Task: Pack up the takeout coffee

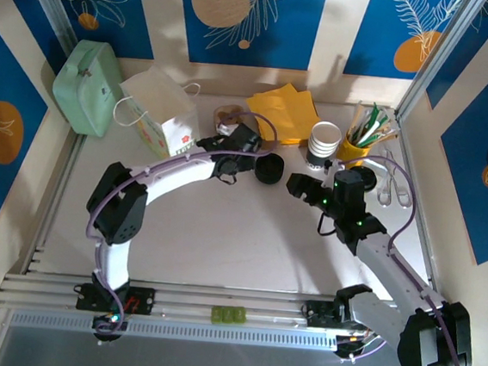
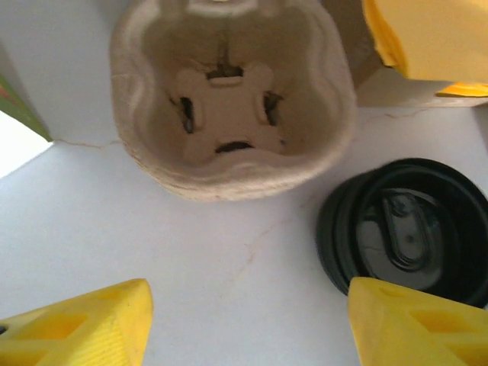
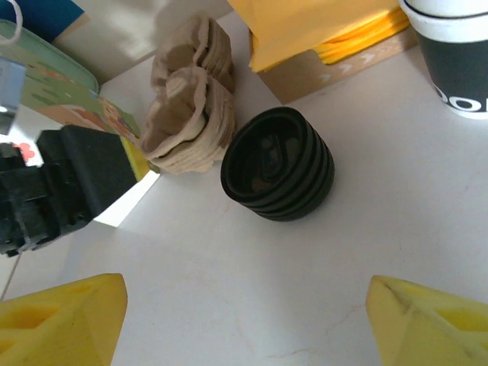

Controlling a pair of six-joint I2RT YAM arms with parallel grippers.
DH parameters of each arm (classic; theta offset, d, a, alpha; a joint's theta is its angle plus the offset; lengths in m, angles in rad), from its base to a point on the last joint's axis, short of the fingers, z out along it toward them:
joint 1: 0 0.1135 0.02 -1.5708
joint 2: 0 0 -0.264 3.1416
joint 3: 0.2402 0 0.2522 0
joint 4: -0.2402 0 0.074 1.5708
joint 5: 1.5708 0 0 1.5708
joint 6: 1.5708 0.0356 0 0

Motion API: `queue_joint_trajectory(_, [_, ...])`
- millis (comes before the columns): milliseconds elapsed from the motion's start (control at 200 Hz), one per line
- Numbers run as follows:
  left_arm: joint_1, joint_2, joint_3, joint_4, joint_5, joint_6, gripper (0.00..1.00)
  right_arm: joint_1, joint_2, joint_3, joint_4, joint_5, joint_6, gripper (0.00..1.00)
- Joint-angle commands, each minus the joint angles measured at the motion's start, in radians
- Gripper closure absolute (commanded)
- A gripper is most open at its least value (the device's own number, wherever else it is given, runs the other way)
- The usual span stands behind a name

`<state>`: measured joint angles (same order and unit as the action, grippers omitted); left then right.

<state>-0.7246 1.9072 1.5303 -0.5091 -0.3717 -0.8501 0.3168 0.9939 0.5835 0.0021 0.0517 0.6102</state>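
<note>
**Top external view.** The left gripper lies at the back of the table, just in front of a stack of pulp cup carriers and beside a white paper bag. A stack of black lids stands between it and the right gripper, which points at the lids from the right. Behind are yellow napkins, a stack of dark white-rimmed cups and a yellow cup of straws and sticks. A green box sits at far left. Where the takeout coffee stands cannot be told

**Left wrist view.** The left gripper is wide; its yellow fingertips are set far apart with only bare table between them. The pulp cup carriers lie straight ahead, cavity empty. The black lids are at lower right, near the right-hand fingertip but not touching it

**Right wrist view.** The right gripper is likewise wide and holds nothing, its fingertips well apart. The black lids stand ahead on the table, just beside the pulp cup carriers. The left gripper appears at left before the paper bag; a dark cup is at upper right, the napkins at top
</note>
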Motion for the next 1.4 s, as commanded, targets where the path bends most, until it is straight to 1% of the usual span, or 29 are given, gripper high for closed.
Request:
queue_joint_trajectory(0, [0.036,0.014,0.024,0.026,-0.052,-0.049,0.37,0.011,0.018,-0.007,0.052,-0.016,-0.009,0.17])
queue_joint_trajectory(250, [0.092,0.049,0.01,0.071,-0.044,-0.088,0.44,0.015,0.067,0.009,0.048,-0.008,-0.017,0.18])
queue_joint_trajectory(370, [0.104,0.063,0.011,0.088,-0.041,-0.08,0.46,0.016,0.086,0.017,0.046,-0.01,-0.015,0.18])
queue_joint_trajectory(455, [0.118,0.077,0.021,0.092,-0.018,-0.079,0.5,0.015,0.096,0.021,0.042,-0.007,-0.018,0.18])
queue_joint_trajectory(585, [0.122,0.088,0.03,0.09,-0.035,-0.081,0.52,0.015,0.109,0.025,0.042,-0.003,-0.02,0.18])
queue_joint_trajectory(625, [0.12,0.092,0.031,0.089,-0.037,-0.085,0.54,0.015,0.115,0.027,0.041,-0.004,-0.02,0.17])
queue_joint_trajectory(850, [0.126,0.115,0.037,0.099,-0.036,-0.093,0.56,0.015,0.141,0.042,0.033,-0.006,-0.021,0.18])
queue_joint_trajectory(1171, [0.139,0.122,0.021,0.143,-0.01,-0.091,0.65,0.015,0.186,0.066,0.015,-0.01,-0.024,0.18])
queue_joint_trajectory(1301, [0.149,0.129,0.026,0.159,0.025,-0.079,0.65,0.015,0.2,0.073,0.01,-0.012,-0.026,0.18])
queue_joint_trajectory(1396, [0.15,0.131,0.024,0.171,0.028,-0.074,0.65,0.016,0.209,0.078,0.006,-0.016,-0.027,0.18])
